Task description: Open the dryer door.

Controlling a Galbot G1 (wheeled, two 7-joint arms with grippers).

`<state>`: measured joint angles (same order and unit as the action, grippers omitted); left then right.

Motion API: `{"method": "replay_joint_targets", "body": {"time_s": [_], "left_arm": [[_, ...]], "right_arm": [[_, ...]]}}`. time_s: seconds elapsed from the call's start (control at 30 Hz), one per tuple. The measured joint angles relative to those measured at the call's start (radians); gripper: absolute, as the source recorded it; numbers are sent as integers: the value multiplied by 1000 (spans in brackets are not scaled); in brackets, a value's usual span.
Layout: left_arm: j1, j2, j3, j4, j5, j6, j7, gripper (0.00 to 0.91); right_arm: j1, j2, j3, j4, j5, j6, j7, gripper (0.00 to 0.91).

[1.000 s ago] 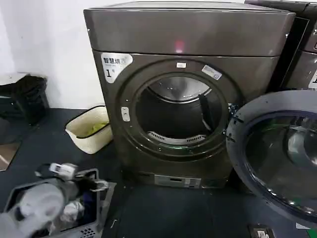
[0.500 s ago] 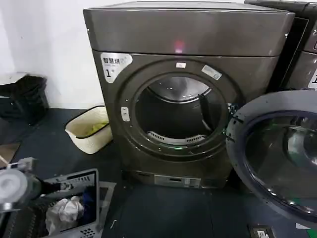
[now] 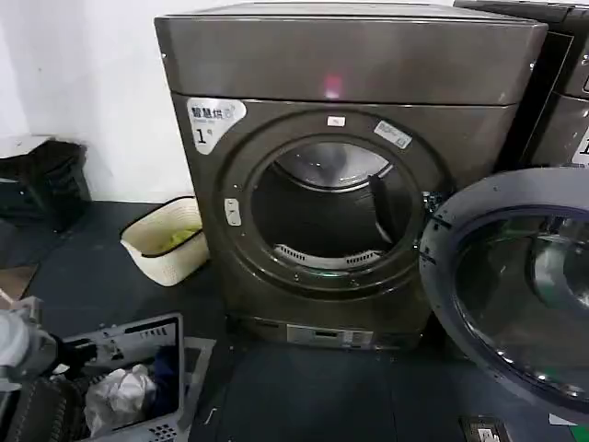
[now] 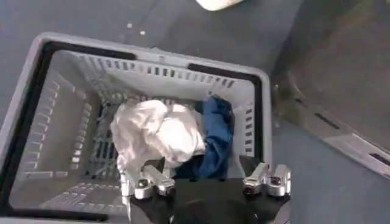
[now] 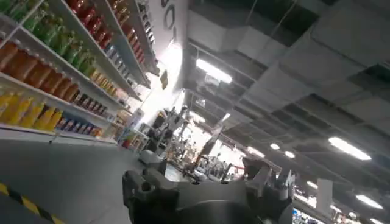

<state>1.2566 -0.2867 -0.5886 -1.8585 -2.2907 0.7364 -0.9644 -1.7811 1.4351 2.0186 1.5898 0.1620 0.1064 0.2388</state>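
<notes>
The dryer door (image 3: pixel 515 285) stands wide open, swung out to the right of the grey-bronze dryer (image 3: pixel 350 64) with the "1" sticker. Its grey inner rim and dark glass face me. The drum opening (image 3: pixel 331 216) is uncovered. My left gripper (image 3: pixel 81 352) hangs low at the left, far from the door. In the left wrist view it (image 4: pixel 206 178) is open with nothing in it, above a grey laundry basket (image 4: pixel 152 61). My right gripper (image 5: pixel 204 176) is open and empty, pointing up toward a ceiling and store shelves.
The grey basket holds a white cloth (image 4: pixel 158 131) and a blue cloth (image 4: pixel 216 131). A cream basket (image 3: pixel 166 241) sits on the dark floor left of the dryer. A black object (image 3: pixel 46 180) stands by the left wall. A second machine (image 3: pixel 571 92) stands at the right.
My left arm has drawn back leftward, from over the grey basket to the view's left edge. The door has stayed open and still.
</notes>
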Motion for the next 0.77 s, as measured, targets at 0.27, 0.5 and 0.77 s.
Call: {"method": "replay_joint_targets", "body": {"time_s": [0.27,0.5,0.77], "left_arm": [[1,-3,-6,38,-55,0,-8,907],[0,-9,-6,65,-65,0,-8,907],[-1,-8,-6,73,-64,0,-8,907]], "right_arm": [[7,2,0,-7,-11,14,1,907],[10,3,0,-8,-17,13,0,907],[11,4,-1,-10,-20,17,-1,907]]}}
